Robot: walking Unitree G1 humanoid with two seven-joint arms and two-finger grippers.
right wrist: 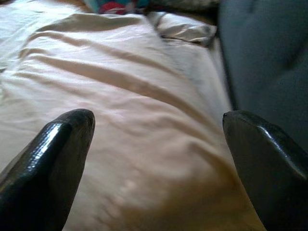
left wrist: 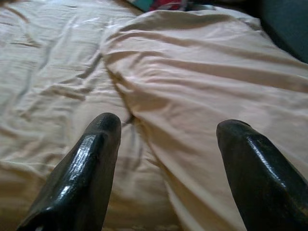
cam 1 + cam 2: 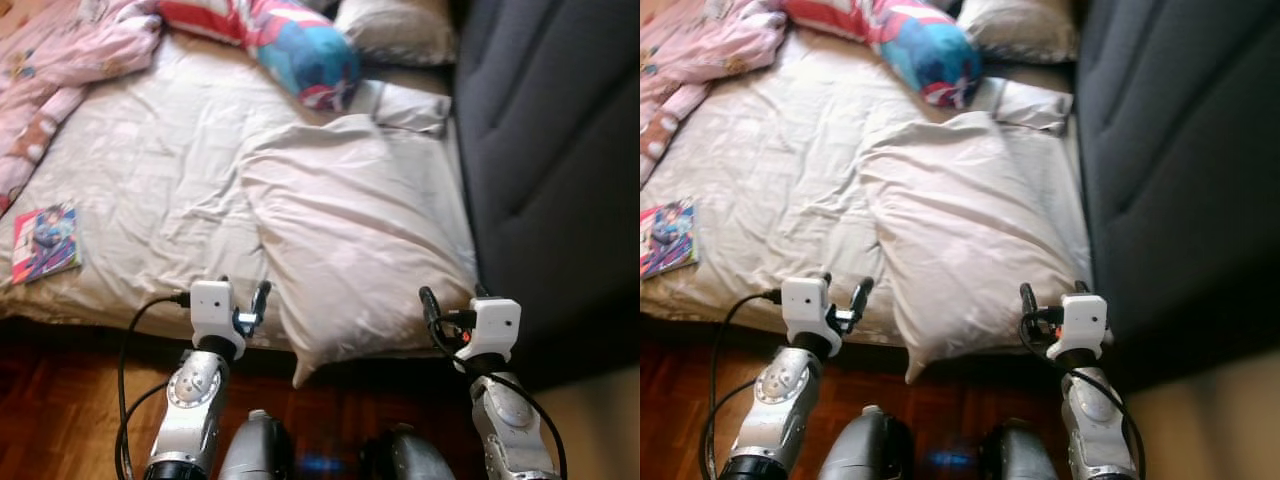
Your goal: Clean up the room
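A large beige pillow (image 3: 350, 240) lies on the bed's pale sheet (image 3: 150, 170), its near corner hanging over the front edge. My left gripper (image 3: 243, 292) is open at the bed's edge, just left of that pillow. In the left wrist view its fingers (image 2: 96, 159) frame the pillow's left side (image 2: 202, 82). My right gripper (image 3: 453, 296) is open at the pillow's near right corner, and the right wrist view looks along the pillow (image 1: 144, 110) between its fingertips (image 1: 62, 144). Neither holds anything. A colourful book (image 3: 45, 242) lies at the bed's left front.
A pink blanket (image 3: 60, 60) is bunched at the far left. A red and blue cushion (image 3: 300, 45) and a grey pillow (image 3: 395, 30) lie at the head. A dark padded panel (image 3: 550, 150) rises on the right. Wooden floor (image 3: 60, 400) runs below the bed.
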